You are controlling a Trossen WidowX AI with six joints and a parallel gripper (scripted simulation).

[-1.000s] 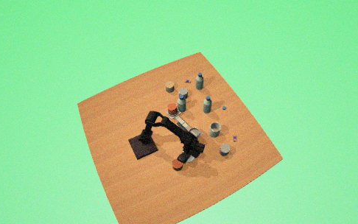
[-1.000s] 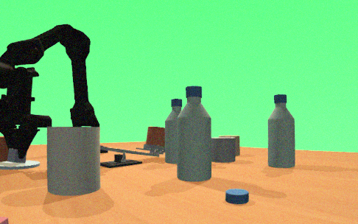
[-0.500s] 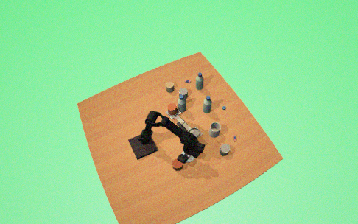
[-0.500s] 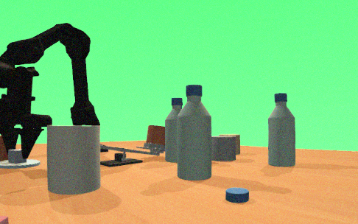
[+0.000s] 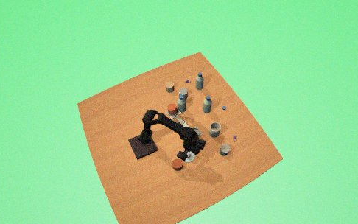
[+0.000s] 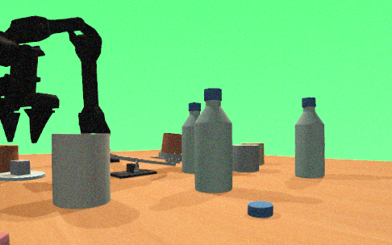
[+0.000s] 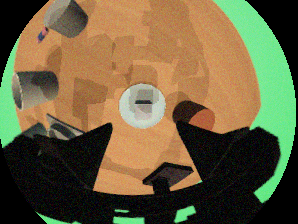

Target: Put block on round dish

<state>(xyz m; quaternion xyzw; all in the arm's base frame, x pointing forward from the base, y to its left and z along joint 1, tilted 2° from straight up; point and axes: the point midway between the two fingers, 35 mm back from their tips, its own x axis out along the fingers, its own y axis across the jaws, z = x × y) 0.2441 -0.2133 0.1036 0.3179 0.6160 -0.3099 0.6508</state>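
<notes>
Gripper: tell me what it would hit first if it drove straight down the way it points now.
The open gripper points straight down at the grey block resting on the round dish. Judging by the wrist view, it would probably meet the block first.
</notes>
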